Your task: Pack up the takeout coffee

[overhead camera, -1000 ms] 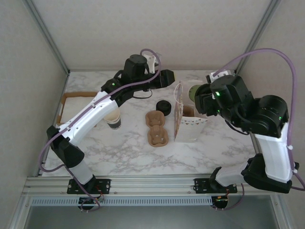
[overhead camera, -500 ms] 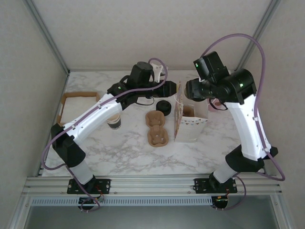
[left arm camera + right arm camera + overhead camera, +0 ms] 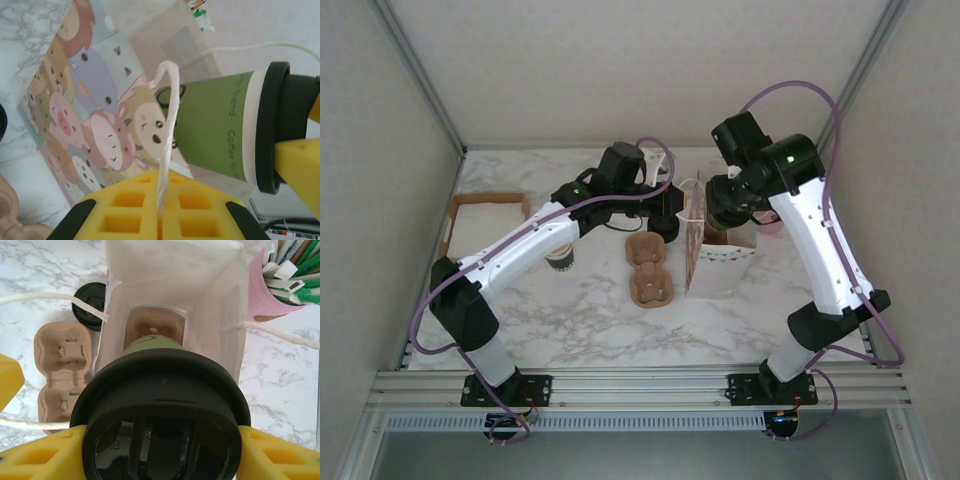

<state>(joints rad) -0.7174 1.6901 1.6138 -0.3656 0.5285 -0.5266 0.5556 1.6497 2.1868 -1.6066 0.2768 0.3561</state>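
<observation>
The takeout coffee (image 3: 215,130) is matt green paper with a smooth black plastic lid (image 3: 160,405), the bag (image 3: 90,115) printed paper, the carrier (image 3: 62,365) rough brown pulp.

From above, the left arm covers much of the cup stack (image 3: 560,258) toward the counter's left edge, and the left gripper (image 3: 672,205) overlaps the loose lid (image 3: 666,230). The right arm hides most of the pink holder (image 3: 772,224) near the right edge. At the left wrist, the handle cord (image 3: 167,150) vanishes between that gripper's pressed-together fingers, and the carrier (image 3: 7,215) is cut off at the picture's bottom-left corner. At the right wrist, the black lid of the takeout coffee (image 3: 160,405) hides nearly all of its body. A brown shape (image 3: 155,325) on the floor of the bag (image 3: 210,305) cannot be made out.
</observation>
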